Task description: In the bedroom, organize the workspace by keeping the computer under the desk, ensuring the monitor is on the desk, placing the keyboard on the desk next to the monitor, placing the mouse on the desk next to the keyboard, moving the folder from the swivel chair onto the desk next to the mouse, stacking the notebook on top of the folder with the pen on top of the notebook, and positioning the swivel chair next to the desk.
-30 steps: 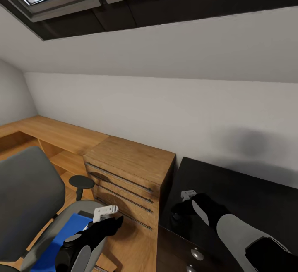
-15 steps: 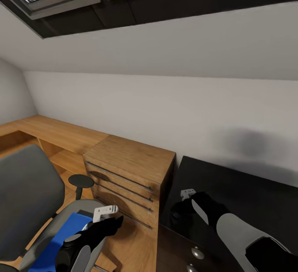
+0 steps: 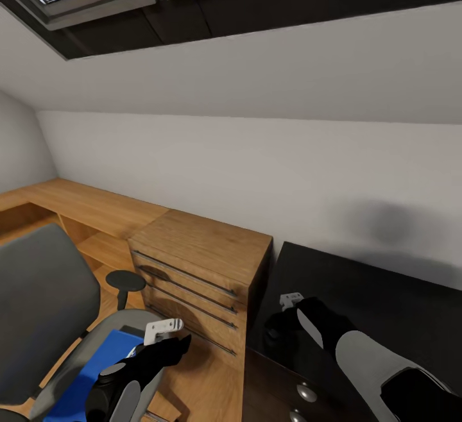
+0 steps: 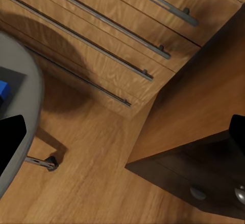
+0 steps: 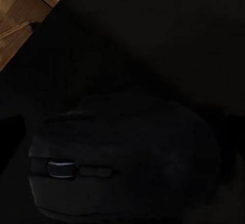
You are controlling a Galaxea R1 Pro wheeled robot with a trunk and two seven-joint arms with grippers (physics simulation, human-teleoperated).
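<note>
Holding our right gripper [image 3: 282, 322] low over the near-left corner of the dark desk [image 3: 385, 294], we have the mouse [image 5: 122, 157] directly under its wrist camera, resting on or just above the desk top; black on black, we cannot tell which. The finger tips sit at either side of the mouse, but we cannot tell whether the jaws are clamped on it or merely straddling it. Our left gripper [image 3: 168, 338] hangs beyond the desk's left edge, above the swivel chair [image 3: 38, 300], its jaws wide apart and empty. The blue folder [image 3: 96, 371] lies on the chair seat, close below that gripper. The wooden drawer unit [image 3: 199, 268] stands just beside the desk's left side.

We judge the risks from here: the mouse sits close to the desk's corner, so a careless release or nudge could send it off the edge. Poor contrast may also hide a bad grip.
</note>
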